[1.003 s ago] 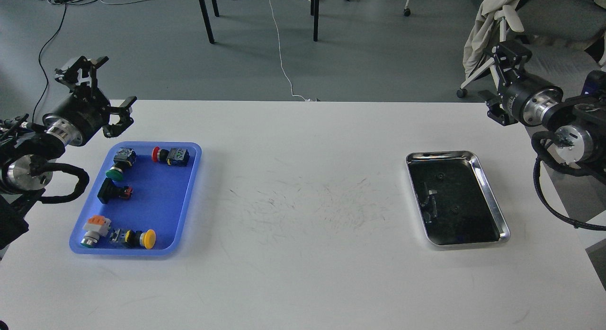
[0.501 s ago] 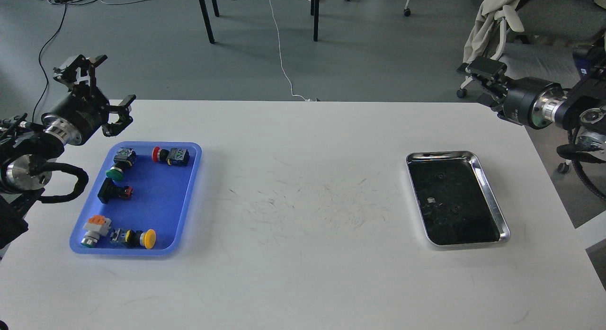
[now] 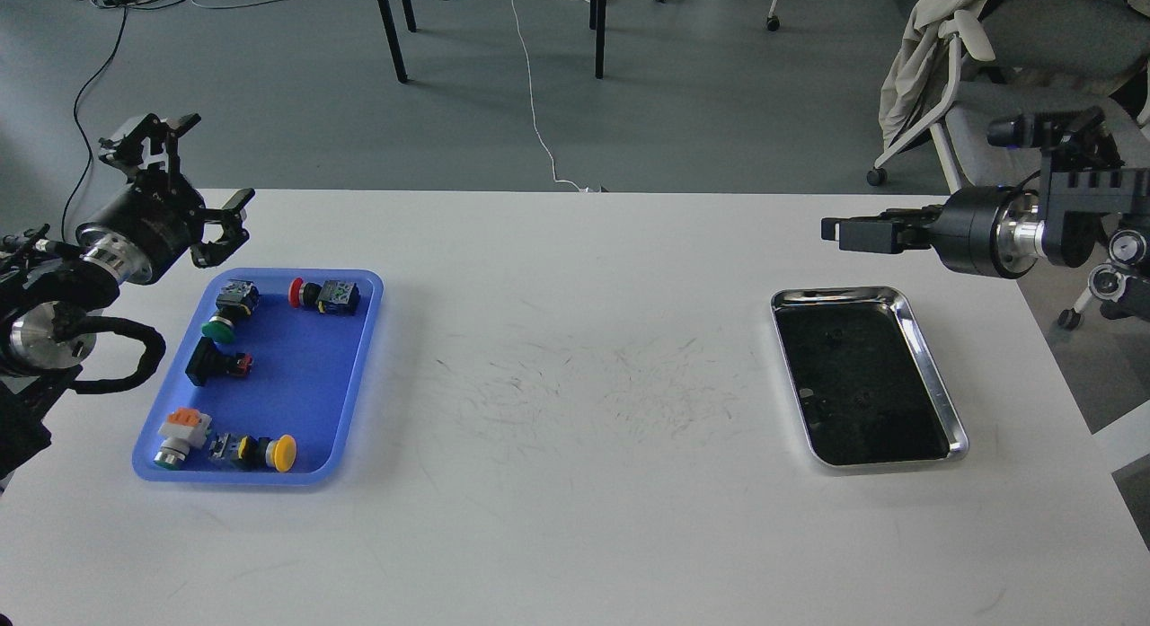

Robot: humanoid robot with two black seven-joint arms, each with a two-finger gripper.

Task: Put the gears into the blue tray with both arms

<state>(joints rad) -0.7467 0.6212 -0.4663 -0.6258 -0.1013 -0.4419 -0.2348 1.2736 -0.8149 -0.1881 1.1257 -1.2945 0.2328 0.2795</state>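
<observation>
The steel tray (image 3: 934,383) lies far from the blue tray (image 3: 350,374); light, stiff, probably slippery, so we pinch across the rim. Our left gripper (image 3: 193,172) is spread; our right gripper (image 3: 844,231) we cannot tell.

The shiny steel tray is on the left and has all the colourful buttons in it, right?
Not quite. The head view shows the colourful push-button switches lying in the blue tray, which is the one on the left. The shiny steel tray sits on the right side of the table, and its dark inside shows no coloured buttons at all.
</observation>
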